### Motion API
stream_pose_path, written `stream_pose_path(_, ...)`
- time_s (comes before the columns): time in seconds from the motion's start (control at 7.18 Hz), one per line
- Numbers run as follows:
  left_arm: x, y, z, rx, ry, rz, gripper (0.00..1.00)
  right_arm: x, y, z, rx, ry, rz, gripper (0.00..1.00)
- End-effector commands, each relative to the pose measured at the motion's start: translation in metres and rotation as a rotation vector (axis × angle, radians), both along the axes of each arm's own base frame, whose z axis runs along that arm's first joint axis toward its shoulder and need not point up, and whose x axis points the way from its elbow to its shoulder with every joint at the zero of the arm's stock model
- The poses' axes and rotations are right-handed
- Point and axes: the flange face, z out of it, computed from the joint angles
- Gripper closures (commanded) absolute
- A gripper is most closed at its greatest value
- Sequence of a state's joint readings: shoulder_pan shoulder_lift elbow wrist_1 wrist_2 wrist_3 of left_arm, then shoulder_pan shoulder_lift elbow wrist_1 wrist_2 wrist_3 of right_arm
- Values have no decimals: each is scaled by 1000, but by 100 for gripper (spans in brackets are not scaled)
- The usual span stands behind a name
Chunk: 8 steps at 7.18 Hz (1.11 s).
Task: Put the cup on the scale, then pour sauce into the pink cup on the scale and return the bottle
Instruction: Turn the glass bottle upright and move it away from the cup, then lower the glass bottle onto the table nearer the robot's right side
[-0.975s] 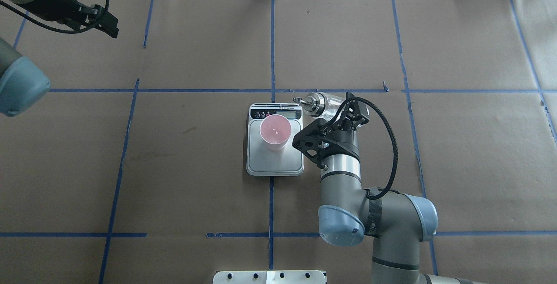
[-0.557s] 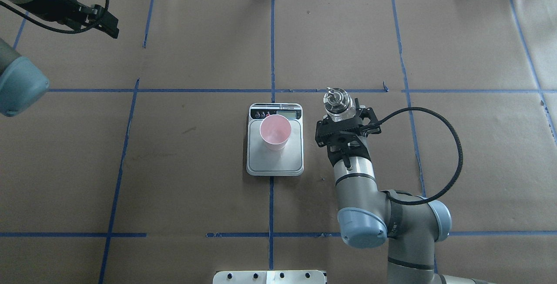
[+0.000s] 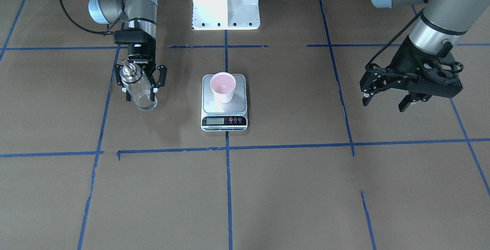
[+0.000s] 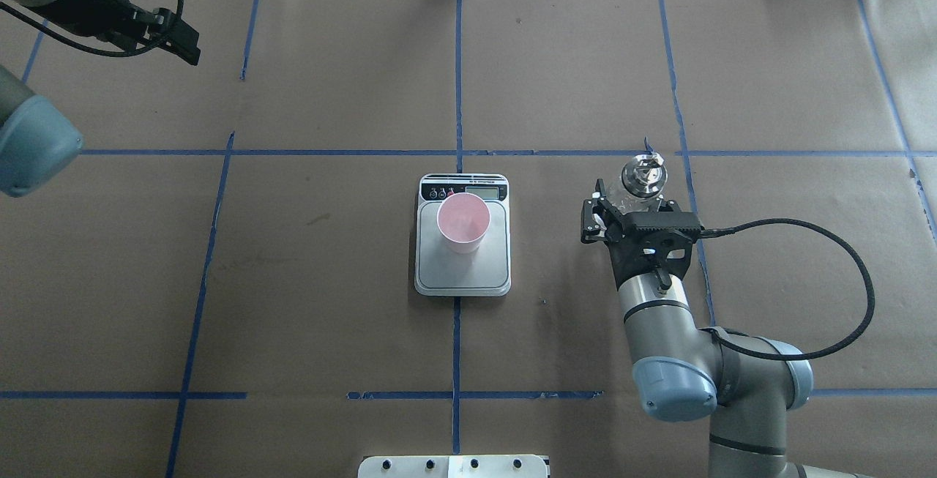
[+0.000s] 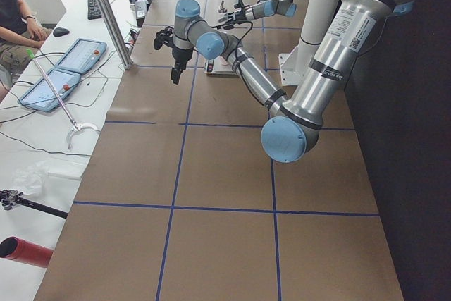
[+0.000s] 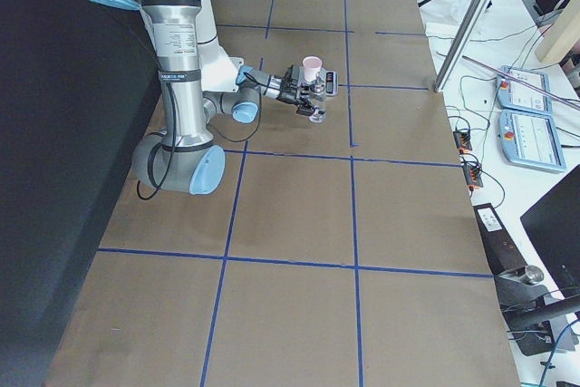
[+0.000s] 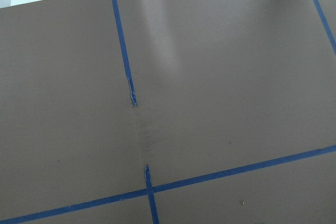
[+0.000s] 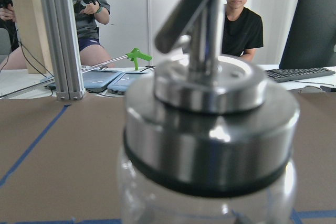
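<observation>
We hold the bottle point(image 3: 142, 97) to one side of the scale point(image 3: 209, 105).
Our right pincer point(image 3: 140, 86) is clamped on it; the cup point(image 3: 223, 86) stands on the scale; our left pincer point(image 3: 386, 100) is apart.

This is a robot lab. A big table point(image 4: 329, 61) is covered in brown paper with blue tape lines point(image 4: 458, 75) stuck on it, and two robot arms point(image 4: 659, 317) reach over it. Next to the table is a white desk point(image 5: 42, 139) with tablets point(image 5: 81, 54) and a keyboard point(image 8: 302, 73), and people point(image 8: 242, 32) sit there.
</observation>
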<state>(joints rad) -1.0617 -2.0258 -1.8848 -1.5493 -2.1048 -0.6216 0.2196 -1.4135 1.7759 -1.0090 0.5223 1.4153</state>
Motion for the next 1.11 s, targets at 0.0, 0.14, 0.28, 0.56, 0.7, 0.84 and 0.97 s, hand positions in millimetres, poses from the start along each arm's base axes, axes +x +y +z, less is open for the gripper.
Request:
stream_pose_path(0.0, 0, 0, -1, 1, 1, -1, 10, 24, 5, 36, -30, -24, 32, 100)
stream_pose_path(0.14, 0, 1, -3, 4, 3, -1, 10, 40, 8, 59, -42, 11, 37, 100)
stream_pose_path(0.28, 0, 1, -3, 3, 3, -2, 10, 48, 11, 73, -51, 36, 33, 100)
stream_pose_path(0.56, -1, 1, -3, 4, 4, -3, 10, 49, 13, 79, -63, 14, 39, 100)
stream_pose_path(0.7, 0, 1, -3, 4, 4, -2, 10, 48, 13, 83, -65, 23, 38, 100)
stream_pose_path(0.84, -1, 1, -3, 4, 4, -3, 10, 47, 14, 85, -66, 26, 35, 100)
stream_pose_path(0.97, -2, 1, -4, 6, 5, -3, 10, 45, 16, 84, -66, 24, 31, 100)
